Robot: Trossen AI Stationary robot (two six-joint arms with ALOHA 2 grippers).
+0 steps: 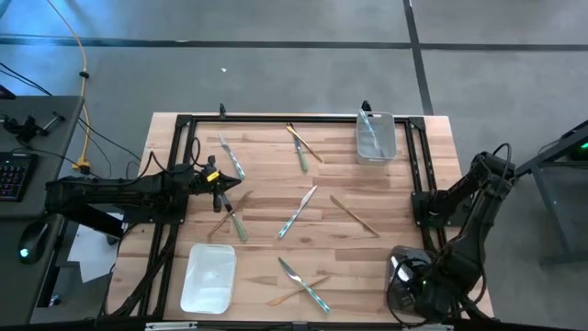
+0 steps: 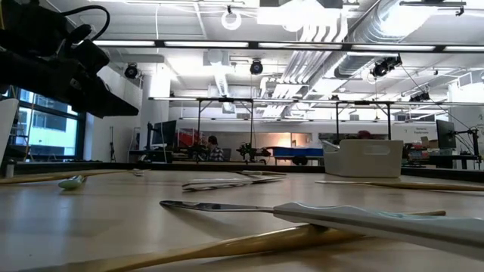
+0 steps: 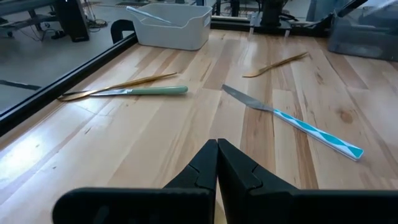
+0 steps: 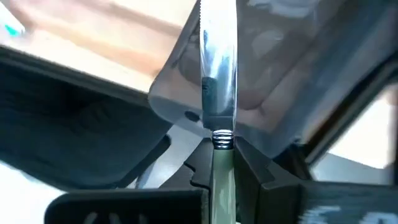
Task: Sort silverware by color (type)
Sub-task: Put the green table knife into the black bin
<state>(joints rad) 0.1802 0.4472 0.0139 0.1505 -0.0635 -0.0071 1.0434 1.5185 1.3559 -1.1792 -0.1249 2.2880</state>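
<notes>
Right pincer (image 4: pixel 222 163) is clenched on a knife (image 4: pixel 217 81), its pale green handle between the fingers and the silver blade pointing out ahead. From above, that pincer sits off the bench's near right corner over a dark tray (image 1: pixel 404 276), and arm and tray blur together there, so the knife itself cannot be made out in the high view. Left pincer (image 3: pixel 217 163) is clenched on nothing, well above the bench (image 1: pixel 276 207) on its left side. Past it lie a blue-handled knife (image 3: pixel 292 121), a green-handled knife (image 3: pixel 134 91) with a gold piece (image 3: pixel 118 85) touching it, and a farther gold piece (image 3: pixel 277 63). Near the front edge, a blue knife (image 1: pixel 303 283) crosses a gold piece (image 1: pixel 299 291) beside a white tray (image 1: pixel 209 278). At the far right stands a grey tray (image 1: pixel 375 138) holding blue-handled pieces; how many cannot be told.
</notes>
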